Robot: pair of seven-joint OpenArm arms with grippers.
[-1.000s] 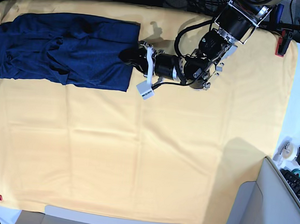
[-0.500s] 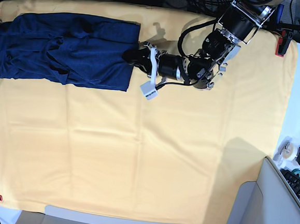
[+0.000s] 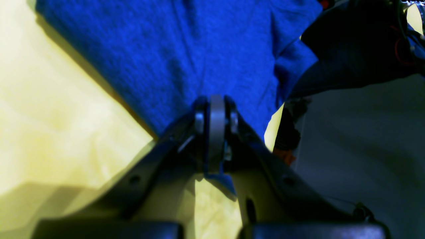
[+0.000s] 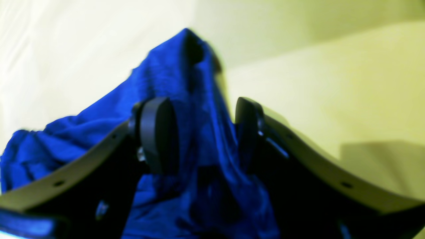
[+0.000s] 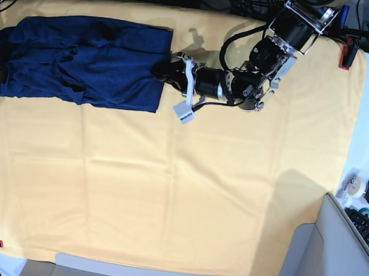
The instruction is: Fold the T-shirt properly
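At the far left end of the T-shirt (image 5: pixel 82 59), our right gripper (image 4: pixel 202 132) stands with its jaws wide, a ridge of navy fabric rising between the two pads without being pinched (the wrist view is soft, so contact with either pad is hard to tell). The T-shirt lies as a wrinkled, partly folded band along the top left of the yellow table cloth (image 5: pixel 186 196). At the shirt's right edge our left gripper (image 3: pixel 215 113) is fully closed, with the blue knit bunched at its tips, so we judge it is holding that edge. To do this step well, we should close the right jaws firmly on the ridge before lifting, then raise both ends evenly so the cloth stays taut and lands flat.
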